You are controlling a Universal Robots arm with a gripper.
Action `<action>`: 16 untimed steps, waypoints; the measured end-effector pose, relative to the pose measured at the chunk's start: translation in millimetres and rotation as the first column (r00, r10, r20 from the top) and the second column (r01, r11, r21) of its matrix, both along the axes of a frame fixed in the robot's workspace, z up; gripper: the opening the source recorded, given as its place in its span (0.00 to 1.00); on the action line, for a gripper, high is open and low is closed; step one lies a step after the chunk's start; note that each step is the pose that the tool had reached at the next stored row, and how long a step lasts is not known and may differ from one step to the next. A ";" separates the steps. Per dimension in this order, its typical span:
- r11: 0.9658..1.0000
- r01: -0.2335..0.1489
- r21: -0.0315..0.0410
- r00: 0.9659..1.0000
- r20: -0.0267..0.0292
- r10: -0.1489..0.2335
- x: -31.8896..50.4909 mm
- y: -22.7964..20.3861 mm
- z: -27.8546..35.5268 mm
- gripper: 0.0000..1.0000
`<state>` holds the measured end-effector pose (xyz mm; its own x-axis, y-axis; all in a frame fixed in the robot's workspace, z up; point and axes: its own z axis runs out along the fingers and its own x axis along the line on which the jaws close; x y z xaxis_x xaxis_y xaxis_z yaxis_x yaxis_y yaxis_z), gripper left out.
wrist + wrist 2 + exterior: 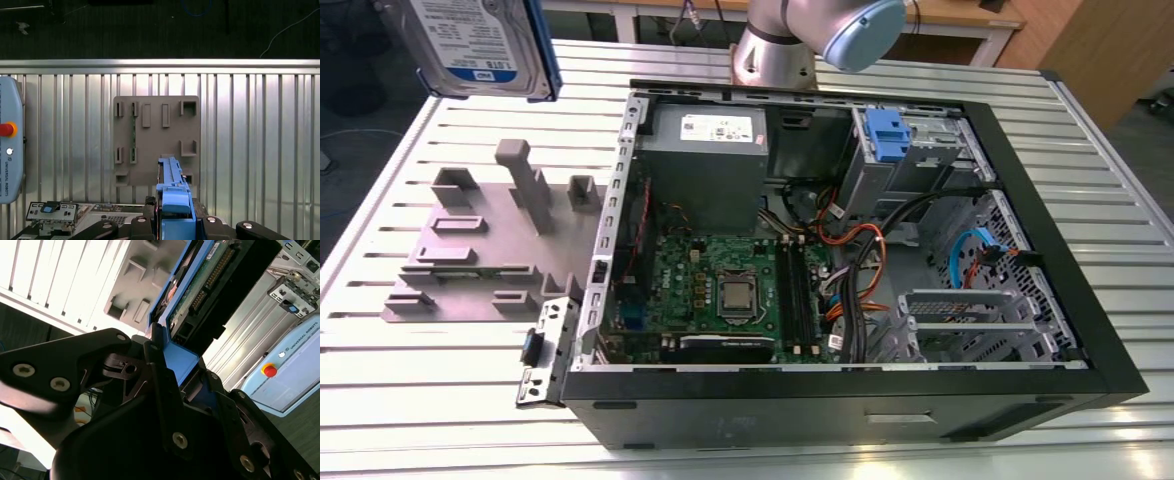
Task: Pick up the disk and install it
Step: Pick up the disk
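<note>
The disk, a silver hard drive with a white-and-blue label in a blue caddy, hangs high above the table at the exterior view's far left. It is above and behind the grey fixture block. In the second wrist view my gripper is shut on the blue caddy end of the disk, whose green circuit board side shows. In the first wrist view the disk stands edge-on between the black fingers of my gripper, over the grey fixture block.
An open computer case lies on the slatted metal table to the exterior view's right of the fixture. Inside are a grey power supply, a motherboard and a drive bay with a blue part. A pendant lies near the case.
</note>
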<state>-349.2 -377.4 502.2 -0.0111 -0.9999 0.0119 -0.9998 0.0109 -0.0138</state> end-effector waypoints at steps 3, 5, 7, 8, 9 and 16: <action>1.000 0.000 0.000 1.000 0.000 0.000 0.6 0.0 0.0 0.36; 1.000 0.000 0.000 1.000 0.000 0.000 1.0 0.0 0.0 0.36; 1.000 0.000 0.000 1.000 0.000 0.000 1.4 -0.1 0.0 0.36; 1.000 0.000 0.000 1.000 0.000 0.000 1.6 -0.1 0.0 0.36; 1.000 0.000 0.000 1.000 0.000 0.000 1.8 -0.1 0.0 0.36; 1.000 0.000 0.000 1.000 0.000 0.000 3.6 -0.2 0.0 0.36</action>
<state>-345.6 -377.6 502.2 -0.0111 -0.9999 0.0119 -0.9998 0.0109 -0.0138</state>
